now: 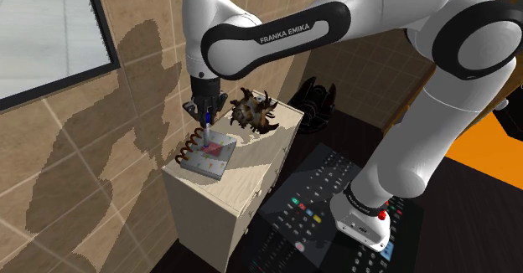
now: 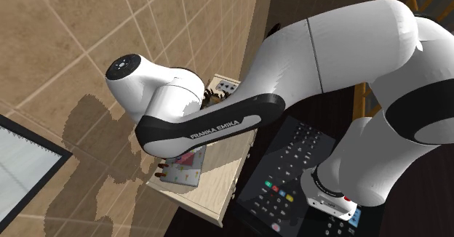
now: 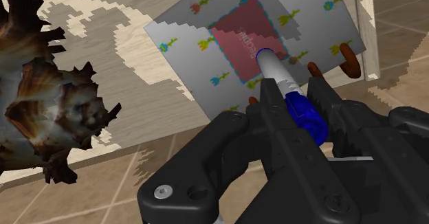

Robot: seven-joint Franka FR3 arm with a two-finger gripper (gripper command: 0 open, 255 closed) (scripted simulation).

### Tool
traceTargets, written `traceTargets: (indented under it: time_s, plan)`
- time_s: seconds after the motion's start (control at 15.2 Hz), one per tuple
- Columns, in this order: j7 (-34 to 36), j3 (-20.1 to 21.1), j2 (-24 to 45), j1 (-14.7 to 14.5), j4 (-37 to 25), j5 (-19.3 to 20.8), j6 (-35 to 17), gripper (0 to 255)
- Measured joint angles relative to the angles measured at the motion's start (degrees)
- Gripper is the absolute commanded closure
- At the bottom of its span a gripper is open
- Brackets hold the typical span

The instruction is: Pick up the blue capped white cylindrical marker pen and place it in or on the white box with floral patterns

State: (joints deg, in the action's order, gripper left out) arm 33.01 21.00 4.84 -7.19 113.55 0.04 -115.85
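Franka arm (image 1: 277, 37) over light-wood cabinet (image 1: 251, 179) | floral-print box (image 1: 211, 158) flat on cabinet top, left end | spiky brown shell (image 1: 254, 112) right of box, apart | gripper (image 3: 292, 93) clamped on blue-capped white marker (image 3: 275, 68), white end pointing down at box's pink centre panel

We read "FRANKA EMIKA" in dark capitals on the black-edged light panel of the arm (image 1: 285, 33), in both the shoulder and second exterior views.

White arm (image 1: 394, 20) is being shown with black joint bands (image 1: 331, 18), FRANKA EMIKA lettering (image 1: 283, 34), black screw-studded end effector (image 3: 292, 95).
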Motion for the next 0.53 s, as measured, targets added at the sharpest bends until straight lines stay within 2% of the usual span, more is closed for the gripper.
traceTargets:
  time_s: [0.07,0.53]
  plan:
    - [0.0,0.0,0.0,0.0,0.0,0.0,0.0,0]
    - [0.0,0.0,-0.3,0.0,-0.4,-0.1,0.7,0]
